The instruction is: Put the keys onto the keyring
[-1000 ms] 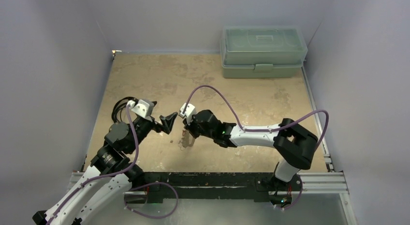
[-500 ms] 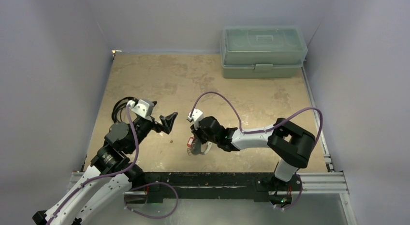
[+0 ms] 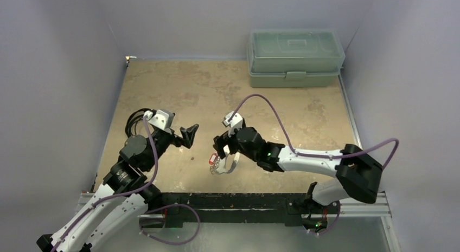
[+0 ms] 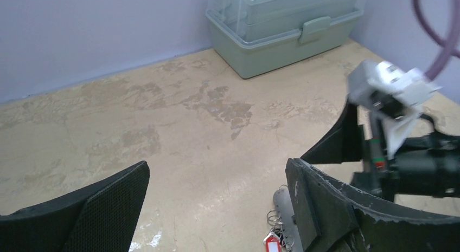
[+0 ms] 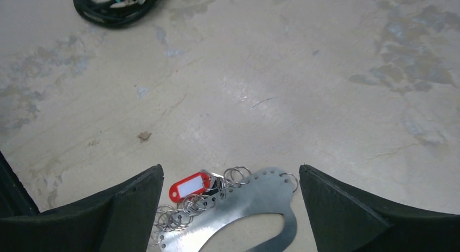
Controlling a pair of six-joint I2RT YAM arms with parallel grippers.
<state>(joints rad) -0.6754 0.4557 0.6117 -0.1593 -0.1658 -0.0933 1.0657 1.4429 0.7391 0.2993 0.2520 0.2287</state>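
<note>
Noting both grippers spread wide, nothing held. Right gripper hangs over the keyring, one finger on each side; I cannot tell if the fingers touch it. Key lies on the table against the rings at the keyring's 10 o'clock end. Left gripper hovers apart, at 10 o'clock from the keyring.

Keyring cut off at 6 o'clock edge; red key tag visible among rings; black cable cropped at 11 o'clock.
</note>
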